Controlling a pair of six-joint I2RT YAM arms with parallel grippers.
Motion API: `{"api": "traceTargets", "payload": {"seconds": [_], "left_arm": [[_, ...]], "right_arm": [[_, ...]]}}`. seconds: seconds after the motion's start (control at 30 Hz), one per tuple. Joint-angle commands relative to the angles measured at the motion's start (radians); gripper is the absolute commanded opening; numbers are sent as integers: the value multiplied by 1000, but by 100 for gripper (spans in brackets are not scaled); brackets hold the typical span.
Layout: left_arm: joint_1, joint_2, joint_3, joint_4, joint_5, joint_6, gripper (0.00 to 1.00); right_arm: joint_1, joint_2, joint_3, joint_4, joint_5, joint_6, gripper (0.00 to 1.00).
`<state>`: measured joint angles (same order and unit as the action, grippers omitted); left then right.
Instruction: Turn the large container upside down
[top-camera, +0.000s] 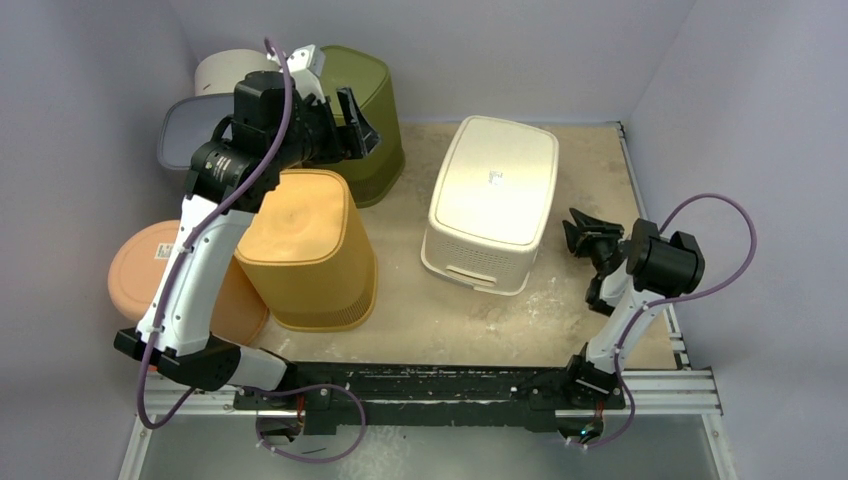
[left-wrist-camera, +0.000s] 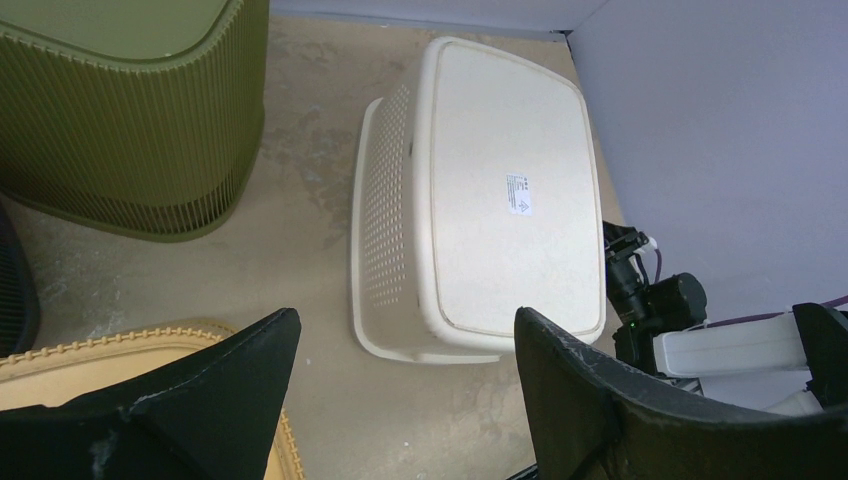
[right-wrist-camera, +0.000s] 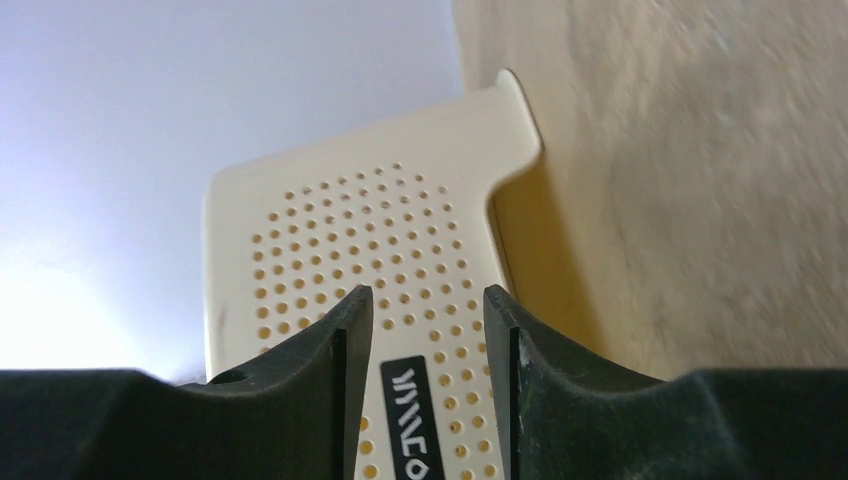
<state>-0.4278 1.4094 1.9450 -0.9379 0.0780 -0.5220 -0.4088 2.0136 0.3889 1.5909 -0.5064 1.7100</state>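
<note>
Noting container (top-camera: 492, 195) sitting mid-table, flat labelled face up, long axis running near to far. Seeing right gripper (top-camera: 580, 233) just beside its right wall, pointing at it, jaws partly apart, empty. Finding left gripper (top-camera: 358, 122) farther off, jaws wide, empty.

Upside-down cream container (top-camera: 493, 200), right end effector (top-camera: 573, 236) just beside its right wall

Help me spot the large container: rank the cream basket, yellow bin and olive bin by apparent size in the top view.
1. Cream basket and yellow bin: look alike, no ranking.
2. Olive bin: shows least, but the left arm hides part, so unsure.
</note>
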Motion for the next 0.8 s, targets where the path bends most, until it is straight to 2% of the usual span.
{"api": "traceTargets", "payload": {"seconds": [0.0,0.23,0.3,0.4,0.47,0.57,0.6,0.67,0.7,0.73,0.77], "left_arm": [[-3,0,-32,74,2,1,76],[-4,23,-43,85,19,8,76],[-4,30,-33,83,21,11,76],[-5,31,-24,81,25,18,76],[-5,33,-20,70,23,27,76],[-6,33,-25,52,5,42,76],[-5,31,-27,43,-7,47,76],[-7,30,-26,35,-37,61,76],[-7,28,-26,32,-57,65,76],[-8,26,-27,31,-84,69,76],[-8,23,-28,31,-107,71,76]], "right_arm": [[-21,-47,95,347,-60,-48,49],[-21,-136,392,133,-56,-101,52],[-17,-159,511,10,-77,-158,52],[3,-216,719,-309,-137,-346,54],[26,-241,873,-605,-159,-545,55],[103,-260,1144,-1045,-95,-864,58],[135,-257,1220,-1217,-41,-991,62],[203,-243,1360,-1390,28,-1120,70],[236,-235,1410,-1492,72,-1199,80],[268,-228,1460,-1563,109,-1249,97],[300,-222,1500,-1617,139,-1295,99]]}}
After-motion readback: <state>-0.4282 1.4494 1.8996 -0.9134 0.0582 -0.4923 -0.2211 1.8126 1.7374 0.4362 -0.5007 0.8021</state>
